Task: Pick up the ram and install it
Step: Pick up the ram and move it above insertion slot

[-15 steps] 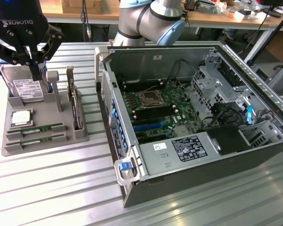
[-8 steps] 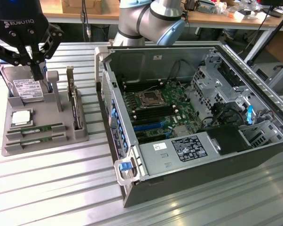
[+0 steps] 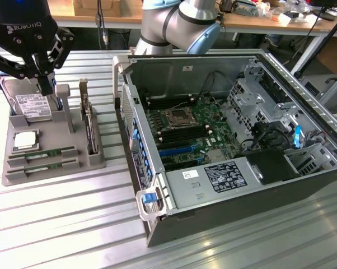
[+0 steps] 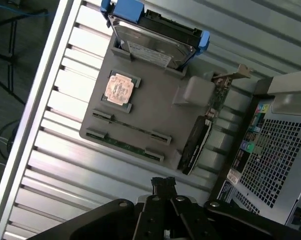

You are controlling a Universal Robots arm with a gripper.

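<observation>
Gripper (image 3: 45, 84): mine, pinched closed, empty, above the parts tray (image 3: 73, 143).
Ram (image 3: 44, 152): both sticks in tray, none lifted.
Motherboard (image 3: 185, 123): memory slots look empty; install not done.

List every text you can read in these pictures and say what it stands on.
"ROBOTIQ": on the black body of the gripper.
Label on the hard drive: print too small to read.
Label on the power supply inside the computer case: too small to read.
</observation>
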